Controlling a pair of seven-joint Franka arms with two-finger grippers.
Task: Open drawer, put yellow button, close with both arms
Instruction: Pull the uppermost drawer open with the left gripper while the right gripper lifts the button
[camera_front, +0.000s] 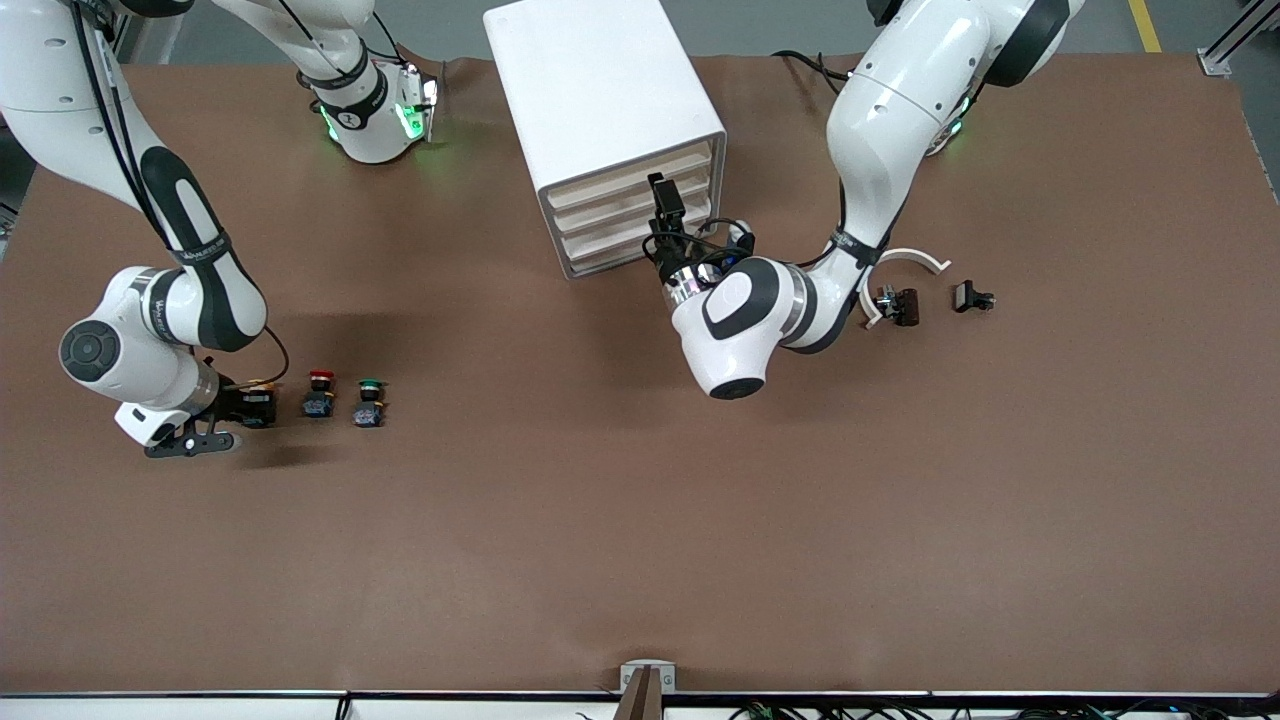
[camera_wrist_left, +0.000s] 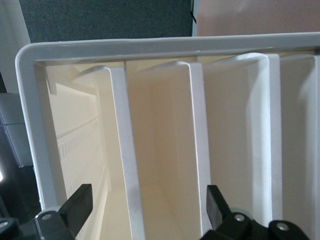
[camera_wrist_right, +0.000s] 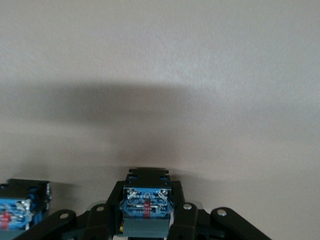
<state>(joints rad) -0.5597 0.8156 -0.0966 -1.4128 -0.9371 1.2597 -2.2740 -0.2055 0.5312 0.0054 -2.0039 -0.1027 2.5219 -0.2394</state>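
Right gripper (camera_front: 262, 404) pinches the yellow button (camera_wrist_right: 147, 206); left gripper (camera_wrist_left: 150, 210) faces the drawer (camera_front: 632, 180).
The button sits between the right fingers, low over the table; the left fingers, spread, straddle the shut drawer's front edge.

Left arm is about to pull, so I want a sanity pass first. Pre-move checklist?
1. drawer open: not ok, it sits flush with the three below it.
2. left claw at the cabinet front: ok, its fingers are open.
3. Left claw lined up on the topmost drawer: cannot tell.
4. right claw on the yellow button: ok, shut on it, low at the table.
5. red button and green button apart from the right claw: ok, both stand beside it untouched.
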